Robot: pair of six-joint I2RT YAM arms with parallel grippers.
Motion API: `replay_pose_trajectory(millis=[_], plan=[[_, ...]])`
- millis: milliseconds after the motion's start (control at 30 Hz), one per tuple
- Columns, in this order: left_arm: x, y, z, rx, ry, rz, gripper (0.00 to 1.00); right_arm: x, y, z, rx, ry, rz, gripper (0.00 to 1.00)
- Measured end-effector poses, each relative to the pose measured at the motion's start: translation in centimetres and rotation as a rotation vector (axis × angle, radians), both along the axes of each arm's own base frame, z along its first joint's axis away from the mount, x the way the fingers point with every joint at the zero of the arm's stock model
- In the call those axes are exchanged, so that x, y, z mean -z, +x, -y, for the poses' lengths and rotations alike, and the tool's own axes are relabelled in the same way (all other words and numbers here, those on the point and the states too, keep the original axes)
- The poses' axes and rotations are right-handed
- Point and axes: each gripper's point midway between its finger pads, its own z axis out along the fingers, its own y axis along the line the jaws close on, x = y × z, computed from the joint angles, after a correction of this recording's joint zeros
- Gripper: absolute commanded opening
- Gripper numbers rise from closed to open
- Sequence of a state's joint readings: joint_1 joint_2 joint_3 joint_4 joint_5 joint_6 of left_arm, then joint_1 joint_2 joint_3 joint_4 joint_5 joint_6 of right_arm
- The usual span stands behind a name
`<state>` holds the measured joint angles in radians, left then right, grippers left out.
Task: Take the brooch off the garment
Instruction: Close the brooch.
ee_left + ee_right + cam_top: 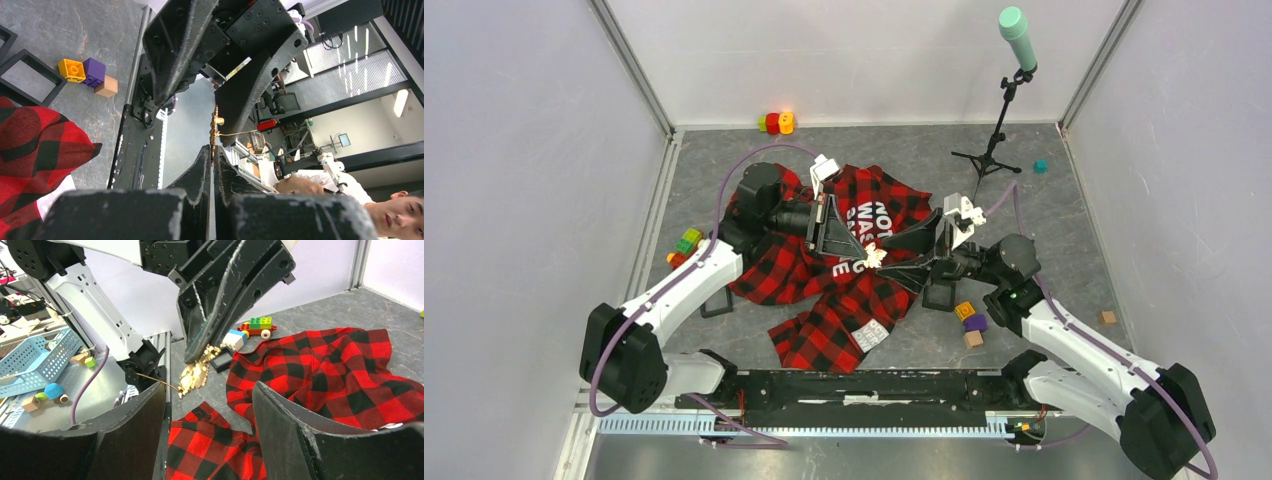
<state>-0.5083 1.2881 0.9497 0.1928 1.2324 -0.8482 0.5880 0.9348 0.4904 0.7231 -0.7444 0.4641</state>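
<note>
The garment [824, 285] is a red-and-black check shirt with white letters, crumpled on the grey table; it also shows in the right wrist view [330, 375] and the left wrist view [35, 145]. My left gripper [871, 252] is shut on the gold brooch [875, 256], holding it in the air above the shirt. In the left wrist view the gripper [213, 150] pinches the brooch [215, 127] edge-on. In the right wrist view the brooch [196, 374] hangs from the left fingers [215, 315], its pin sticking out leftwards. My right gripper [892, 260] [207, 390] is open and empty, its jaws on either side of the brooch, just short of it.
Toy blocks lie at the back [776, 122], left [686, 243] and right [971, 322]. A microphone stand [999, 120] stands at the back right. Black frames sit by the shirt at left [717, 300] and right [939, 293]. A wooden cube [1107, 317] lies far right.
</note>
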Motion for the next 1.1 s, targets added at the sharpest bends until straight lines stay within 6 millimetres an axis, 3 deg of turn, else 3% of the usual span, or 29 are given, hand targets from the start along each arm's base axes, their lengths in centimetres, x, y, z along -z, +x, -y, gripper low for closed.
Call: replay_pose_trajectory(millis=[200, 333, 833, 1100], plan=[[0.3, 0.2, 0.1, 0.000, 0.006, -0.010, 0.02, -0.9, -0.2, -0.3, -0.023, 0.006, 0.006, 0.64], [0.3, 0.2, 0.1, 0.000, 0.005, -0.010, 0.02, -0.8, 0.0, -0.4, -0.027, 0.003, -0.006, 0.55], [0.3, 0.2, 0.1, 0.000, 0.005, -0.009, 0.02, -0.3, -0.1, -1.1, -0.068, 0.006, -0.088, 0.42], [0.3, 0.1, 0.2, 0.003, 0.005, -0.009, 0.02, -0.8, -0.2, -1.2, -0.075, 0.031, -0.115, 0.45]])
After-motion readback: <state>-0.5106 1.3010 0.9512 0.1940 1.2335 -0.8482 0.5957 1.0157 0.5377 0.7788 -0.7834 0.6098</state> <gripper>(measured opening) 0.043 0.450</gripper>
